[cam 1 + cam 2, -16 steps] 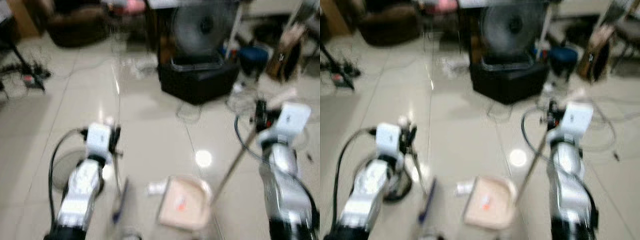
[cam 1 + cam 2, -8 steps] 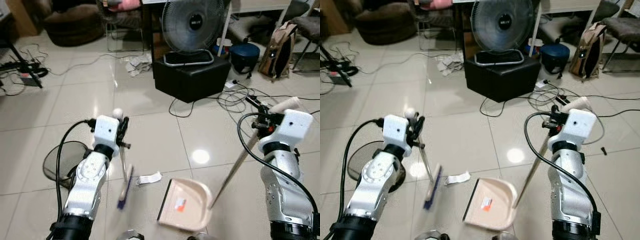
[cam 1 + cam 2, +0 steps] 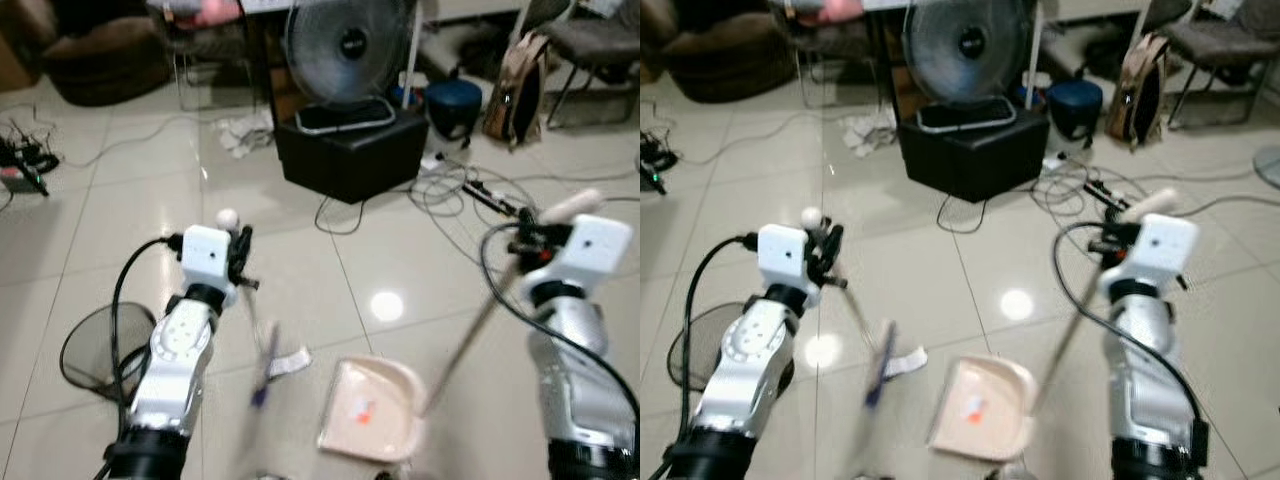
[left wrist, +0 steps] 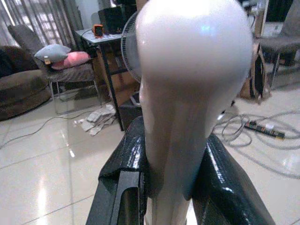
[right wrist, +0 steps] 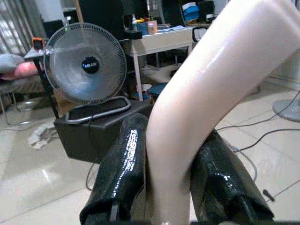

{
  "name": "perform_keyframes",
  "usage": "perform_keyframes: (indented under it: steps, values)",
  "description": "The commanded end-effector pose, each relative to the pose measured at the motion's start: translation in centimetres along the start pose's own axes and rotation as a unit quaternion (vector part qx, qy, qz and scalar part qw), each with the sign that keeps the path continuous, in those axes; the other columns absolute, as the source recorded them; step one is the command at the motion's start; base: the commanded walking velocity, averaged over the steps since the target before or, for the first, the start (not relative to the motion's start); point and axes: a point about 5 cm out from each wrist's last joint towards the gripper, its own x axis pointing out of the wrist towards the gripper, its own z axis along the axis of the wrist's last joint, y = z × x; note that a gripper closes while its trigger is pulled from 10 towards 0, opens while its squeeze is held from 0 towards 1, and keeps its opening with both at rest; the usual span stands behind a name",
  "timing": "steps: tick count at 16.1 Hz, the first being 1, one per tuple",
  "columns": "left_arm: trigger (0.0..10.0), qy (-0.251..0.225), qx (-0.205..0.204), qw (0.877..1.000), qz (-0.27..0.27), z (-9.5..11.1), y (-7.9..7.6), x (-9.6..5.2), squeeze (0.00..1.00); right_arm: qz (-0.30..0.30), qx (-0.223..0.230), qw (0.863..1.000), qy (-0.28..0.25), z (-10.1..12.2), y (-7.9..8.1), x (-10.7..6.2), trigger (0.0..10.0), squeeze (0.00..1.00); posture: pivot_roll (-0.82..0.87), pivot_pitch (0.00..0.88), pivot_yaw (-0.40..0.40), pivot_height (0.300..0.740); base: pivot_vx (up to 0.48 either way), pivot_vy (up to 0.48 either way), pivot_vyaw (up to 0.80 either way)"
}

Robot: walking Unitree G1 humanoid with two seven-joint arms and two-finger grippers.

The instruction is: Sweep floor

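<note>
- Floor: pale glossy tiles across the frame, w/ a bright light glare at center.
- Sofa: dark, upper left corner.
- Black box: upper center, w/ a fan standing on top of it.
- Chair in the upper right corner; backpack leans just left of it, blue bin between backpack and box.
- Cables: tangled on the floor right of the box; more cords at the left edge.
- Mesh basket: dark, round, lower left, just beside the left arm.
- Left gripper: left-center, jaws clamped on the broom handle just under its rounded knob; wrist view shows both black fingers pressed on the pale handle.
- Right gripper: right side, jaws clamped on the dustpan handle, near its curved cream end.
- Dustpan: cream, flat on the floor at lower center; thin pole runs up-right from it to the right gripper.
- Broom: blurred; thin shaft slants down from the left gripper to a blue head at lower center, left of the dustpan.
- Paper scrap: white, on the floor touching or just beside the broom head, near the dustpan's left edge.
- Crumpled rag: on the floor, left of the box.
</note>
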Motion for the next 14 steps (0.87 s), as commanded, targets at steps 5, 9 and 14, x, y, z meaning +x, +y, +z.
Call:
perform_keyframes:
  steps: [5,9,14]
  values:
    - [10.0,-0.036,0.018,0.999,0.035,1.65,1.56,0.46,0.0,0.026,-0.005,0.999,-0.024,1.06,0.88,0.27,10.0,0.0,0.0,0.071,0.052,0.74,0.371,0.0,0.0]
    - [10.0,-0.032,0.023,0.999,0.03,1.49,1.47,0.37,0.0,0.011,0.011,1.0,-0.025,0.87,0.64,0.12,10.0,0.0,0.0,0.076,0.057,0.74,0.37,0.0,0.6]
    - [10.0,-0.033,0.025,0.999,0.034,1.52,1.74,0.28,0.0,0.025,-0.011,0.999,-0.019,0.62,0.79,0.16,10.0,0.0,0.01,0.076,0.055,0.74,0.373,0.0,0.0]
